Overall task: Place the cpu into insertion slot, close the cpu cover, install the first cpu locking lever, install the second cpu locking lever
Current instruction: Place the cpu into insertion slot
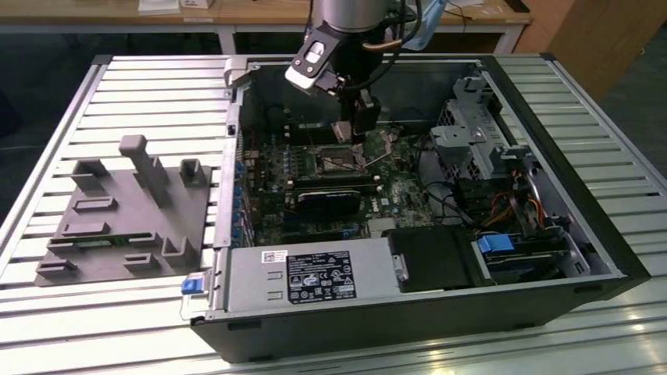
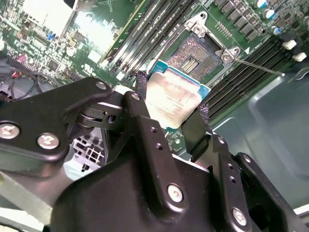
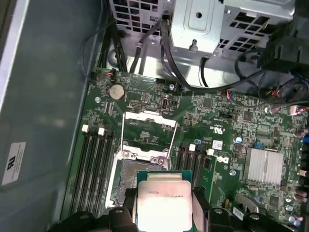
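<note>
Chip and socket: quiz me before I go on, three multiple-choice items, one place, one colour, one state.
1. Where is the chip relative to the socket? A seated in it; B held off it in the gripper; C lying beside it.
2. What colour is the circuit board? A red; B white; C green.
3. How is the socket's metal cover? A swung open; B shut; C missing.
Answers: B, fingers grip the chip while the socket lies bare; C, green shows around the socket; A, the cover stands tilted back.
</note>
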Motion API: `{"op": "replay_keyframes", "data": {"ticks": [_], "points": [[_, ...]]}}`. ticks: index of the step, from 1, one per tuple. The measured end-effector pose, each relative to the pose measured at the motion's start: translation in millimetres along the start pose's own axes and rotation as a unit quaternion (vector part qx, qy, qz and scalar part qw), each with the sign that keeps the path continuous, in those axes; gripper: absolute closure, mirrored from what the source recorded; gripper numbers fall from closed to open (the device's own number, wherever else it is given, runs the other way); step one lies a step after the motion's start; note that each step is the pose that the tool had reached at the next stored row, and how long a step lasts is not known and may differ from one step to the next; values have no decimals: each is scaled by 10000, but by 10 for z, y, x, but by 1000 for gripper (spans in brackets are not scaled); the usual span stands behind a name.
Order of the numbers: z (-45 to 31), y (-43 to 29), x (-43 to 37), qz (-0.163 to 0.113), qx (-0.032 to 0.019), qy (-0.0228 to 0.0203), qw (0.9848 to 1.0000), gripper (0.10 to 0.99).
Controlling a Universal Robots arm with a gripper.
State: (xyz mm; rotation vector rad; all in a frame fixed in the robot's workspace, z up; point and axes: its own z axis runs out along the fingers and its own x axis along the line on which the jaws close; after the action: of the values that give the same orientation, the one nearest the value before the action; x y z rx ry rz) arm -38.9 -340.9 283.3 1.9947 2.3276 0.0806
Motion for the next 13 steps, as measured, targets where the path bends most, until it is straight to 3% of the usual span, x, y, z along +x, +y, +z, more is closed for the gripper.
{"op": "replay_keyframes", "data": {"ticks": [13], "points": [[202,-13,65,217,4,-17,9998,549]]}}
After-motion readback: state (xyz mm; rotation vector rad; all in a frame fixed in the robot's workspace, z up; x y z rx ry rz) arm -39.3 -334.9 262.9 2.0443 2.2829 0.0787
